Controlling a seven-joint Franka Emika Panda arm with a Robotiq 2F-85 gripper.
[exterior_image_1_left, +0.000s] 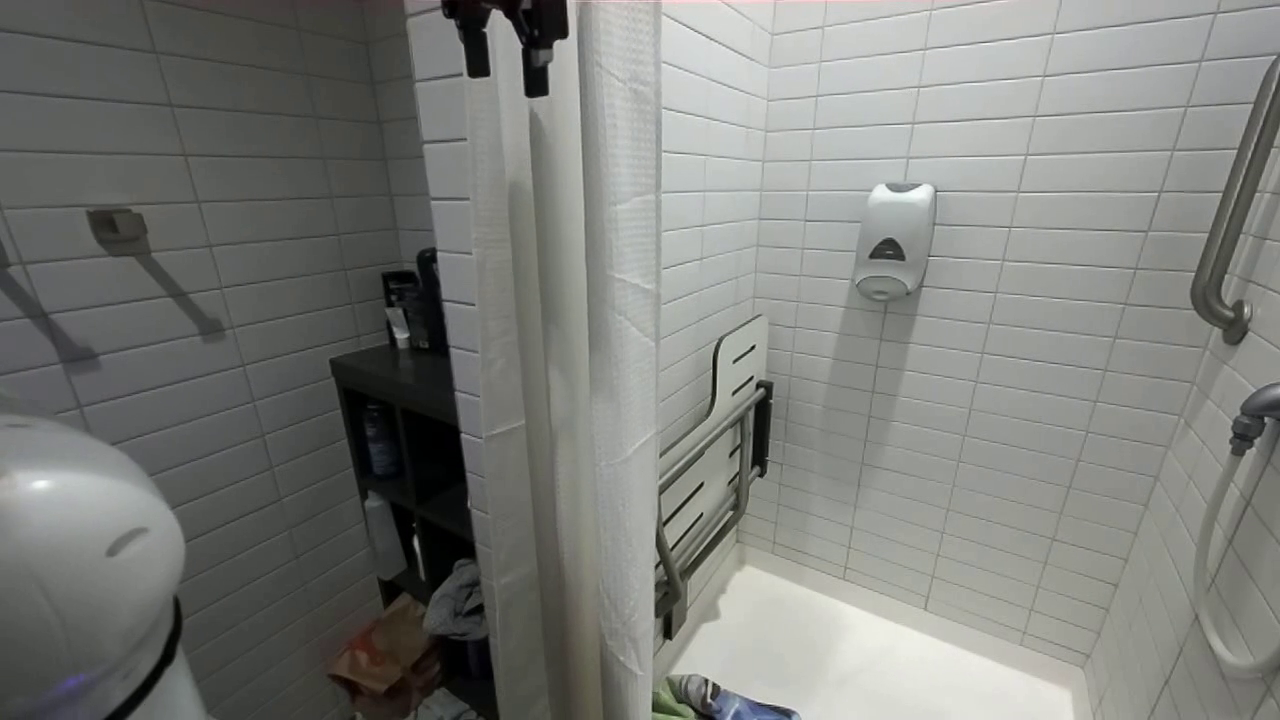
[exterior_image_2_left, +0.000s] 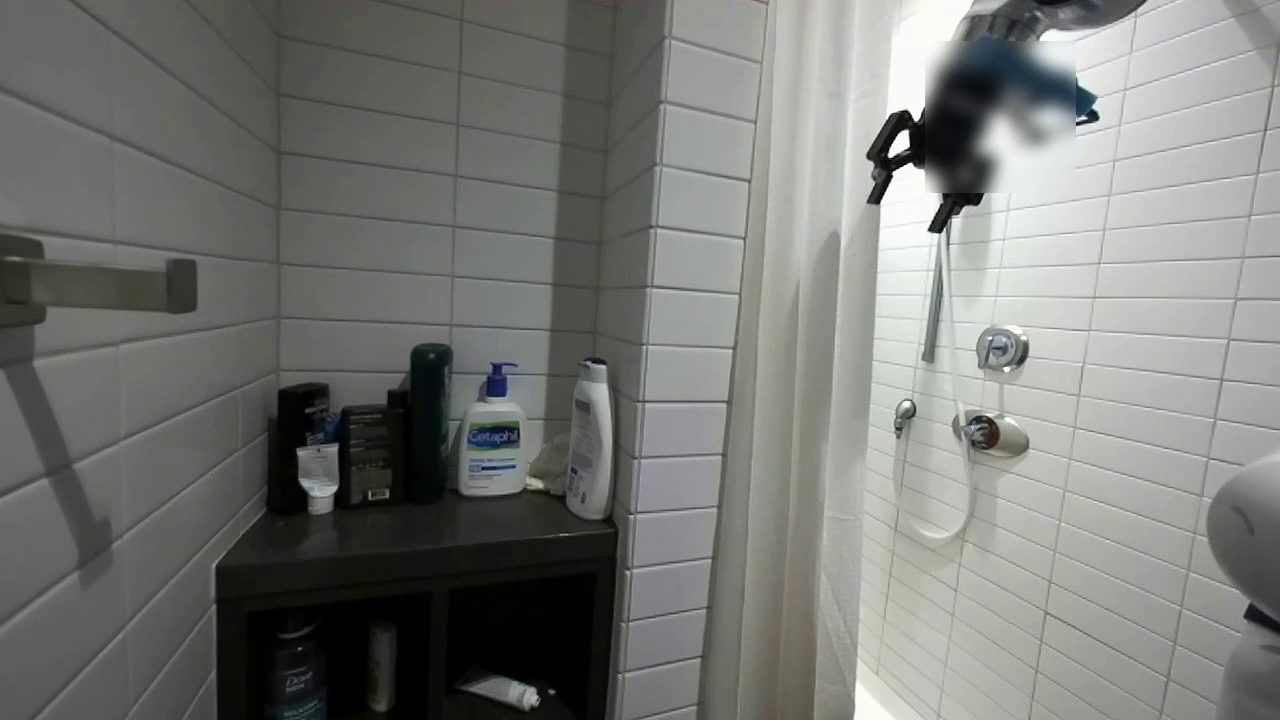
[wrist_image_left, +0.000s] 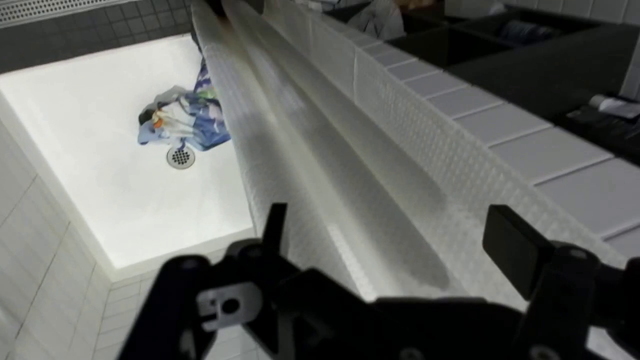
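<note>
Apparently at an approach step, the gripper stands spread wide, facing the white curtain that hangs beside the tiled partition, contact unclear; gripping it would call for bringing one fold between the jaws, then squeezing them together

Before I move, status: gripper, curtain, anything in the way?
Gripper open. Shower curtain nearest, hanging in folds; contact unclear. Tiled wall beside it, possibly a hindrance.
</note>
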